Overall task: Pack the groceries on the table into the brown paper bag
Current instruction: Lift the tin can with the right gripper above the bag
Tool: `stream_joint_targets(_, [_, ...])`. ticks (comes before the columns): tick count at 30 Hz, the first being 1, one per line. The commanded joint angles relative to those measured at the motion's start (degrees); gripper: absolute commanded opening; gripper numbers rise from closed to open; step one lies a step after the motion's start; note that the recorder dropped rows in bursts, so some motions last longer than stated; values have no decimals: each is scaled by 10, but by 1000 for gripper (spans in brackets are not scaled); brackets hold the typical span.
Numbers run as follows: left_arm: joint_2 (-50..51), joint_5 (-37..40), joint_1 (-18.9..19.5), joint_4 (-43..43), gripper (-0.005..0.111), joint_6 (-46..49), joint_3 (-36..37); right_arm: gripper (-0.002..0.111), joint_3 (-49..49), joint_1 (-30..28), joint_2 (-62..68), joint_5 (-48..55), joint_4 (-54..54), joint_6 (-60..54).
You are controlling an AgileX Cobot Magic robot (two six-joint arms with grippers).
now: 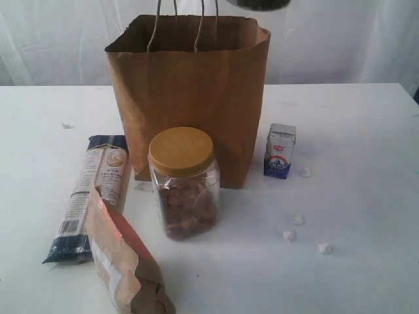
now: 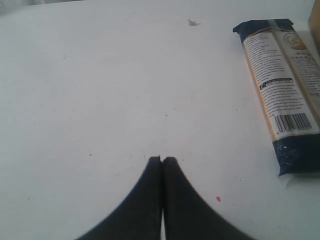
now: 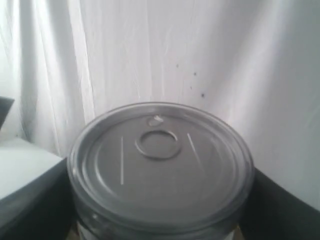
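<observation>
- Bright, even light over the white table (image 1: 366,131); shadows soft and faint — the clearest sits beside the jar (image 1: 183,176).
- The left gripper (image 2: 161,159) blurs toward the frame's near edge.
- The tin can (image 3: 160,160) looks slightly soft — the curtain (image 3: 125,50) behind it is washed out.

Matt kraft paper bag (image 1: 190,98), dull metal can (image 3: 160,165), clear glossy plastic jar (image 1: 184,190)

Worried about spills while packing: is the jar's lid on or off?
On: the yellow lid sits squarely over the mouth of the upright clear jar.
</observation>
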Motion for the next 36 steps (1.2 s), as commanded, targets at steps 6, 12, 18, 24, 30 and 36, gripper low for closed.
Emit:
stream_joint_targets(6, [-3, 1, -2, -3, 0, 0, 0, 19, -6, -2, 81, -216, -6, -83])
stream_joint_targets(12, [-3, 1, -2, -3, 0, 0, 0, 19, -6, -2, 133, -249, 54, -163])
stream_joint_targets(18, [-3, 1, -2, -3, 0, 0, 0, 19, -6, -2, 166, -363, 205, -228])
stream_joint_targets(24, [-3, 1, -2, -3, 0, 0, 0, 19, -6, -2, 174, -414, 310, -259])
stream_joint_targets(30, [-3, 1, -2, -3, 0, 0, 0, 19, -6, -2, 197, -440, 318, -289])
stream_joint_targets(36, [-3, 1, -2, -3, 0, 0, 0, 19, -6, -2, 237, -441, 314, -252])
